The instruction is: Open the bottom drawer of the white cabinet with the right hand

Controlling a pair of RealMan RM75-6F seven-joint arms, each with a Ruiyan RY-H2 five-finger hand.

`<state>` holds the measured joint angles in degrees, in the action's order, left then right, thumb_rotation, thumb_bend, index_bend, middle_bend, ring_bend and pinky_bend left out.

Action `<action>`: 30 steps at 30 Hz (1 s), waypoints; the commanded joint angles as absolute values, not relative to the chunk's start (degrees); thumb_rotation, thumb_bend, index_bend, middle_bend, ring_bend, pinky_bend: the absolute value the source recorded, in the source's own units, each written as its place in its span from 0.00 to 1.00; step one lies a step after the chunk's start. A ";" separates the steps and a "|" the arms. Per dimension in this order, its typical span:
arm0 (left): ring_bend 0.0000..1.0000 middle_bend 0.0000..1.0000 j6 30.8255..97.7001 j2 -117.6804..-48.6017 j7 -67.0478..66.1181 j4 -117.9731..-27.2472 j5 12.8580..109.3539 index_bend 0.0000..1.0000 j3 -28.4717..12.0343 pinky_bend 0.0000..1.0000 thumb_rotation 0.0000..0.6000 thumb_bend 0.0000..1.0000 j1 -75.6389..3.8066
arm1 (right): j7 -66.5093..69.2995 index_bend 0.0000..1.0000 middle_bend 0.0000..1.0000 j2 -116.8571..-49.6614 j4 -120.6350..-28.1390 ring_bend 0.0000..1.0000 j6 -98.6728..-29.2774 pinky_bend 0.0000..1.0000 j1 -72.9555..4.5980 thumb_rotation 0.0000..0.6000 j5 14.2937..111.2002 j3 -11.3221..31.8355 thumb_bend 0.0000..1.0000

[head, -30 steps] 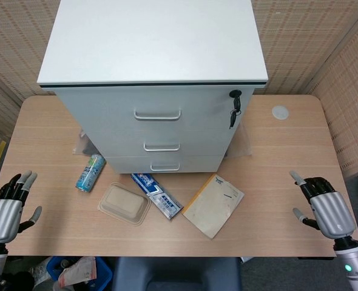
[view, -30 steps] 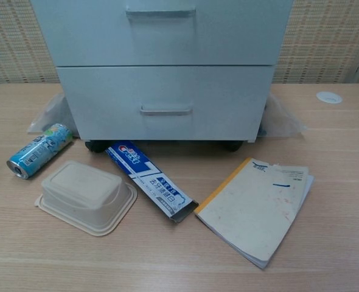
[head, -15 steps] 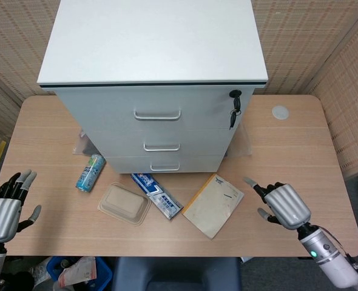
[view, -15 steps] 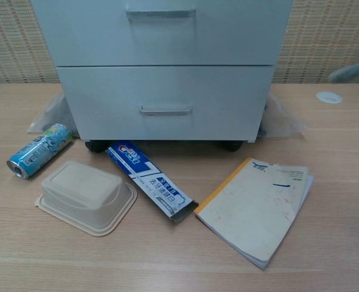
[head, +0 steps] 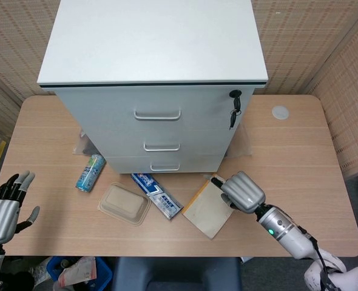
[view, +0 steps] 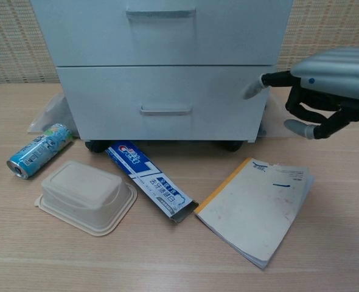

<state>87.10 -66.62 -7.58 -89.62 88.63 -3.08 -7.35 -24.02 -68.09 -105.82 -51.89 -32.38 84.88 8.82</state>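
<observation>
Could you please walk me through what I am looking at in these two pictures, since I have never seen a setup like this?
This is a two-armed robot with human-like hands, steered remotely by a person. One picture looks down from its head; the other looks forward from its chest, lower and closer.

On the wooden table stands a white cabinet with three closed drawers; the bottom drawer is the one to be opened. In front lie a can on its side, a beige food container, a toothpaste box and a notebook.

The right hand hovers above the notebook, holding nothing, near the cabinet's lower right corner. The left hand is at the table's left edge, fingers apart, also empty.
</observation>
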 commanded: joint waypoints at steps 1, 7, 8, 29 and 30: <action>0.09 0.10 87.01 -66.46 -7.44 -89.58 88.73 0.07 -3.02 0.19 1.00 0.33 -7.39 | -26.72 0.16 0.82 -69.98 -105.60 0.83 -49.69 0.82 -34.98 1.00 82.32 10.10 0.55; 0.09 0.10 86.97 -66.41 -7.41 -89.44 89.24 0.07 -3.07 0.19 1.00 0.33 -7.72 | -30.59 0.17 0.82 -72.30 -104.98 0.83 -46.82 0.82 -39.25 1.00 77.24 11.41 0.64; 0.09 0.10 86.95 -66.39 -7.44 -89.43 89.29 0.07 -3.08 0.19 1.00 0.33 -7.77 | -31.19 0.18 0.82 -72.67 -104.90 0.83 -46.63 0.82 -39.82 1.00 76.53 11.57 0.64; 0.09 0.10 86.47 -66.38 -7.42 -89.01 89.35 0.07 -2.98 0.19 1.00 0.33 -8.14 | -38.29 0.24 0.82 -79.87 -99.40 0.83 -46.64 0.82 -49.33 1.00 63.74 11.36 0.65; 0.09 0.10 86.45 -66.40 -7.41 -88.96 89.37 0.07 -2.98 0.19 1.00 0.33 -8.17 | -38.49 0.23 0.82 -80.27 -99.17 0.83 -46.90 0.82 -49.67 1.00 63.30 11.25 0.65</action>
<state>86.46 -66.40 -7.41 -88.97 89.36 -2.98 -8.16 -38.24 -79.95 -99.41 -46.65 -49.41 63.63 11.40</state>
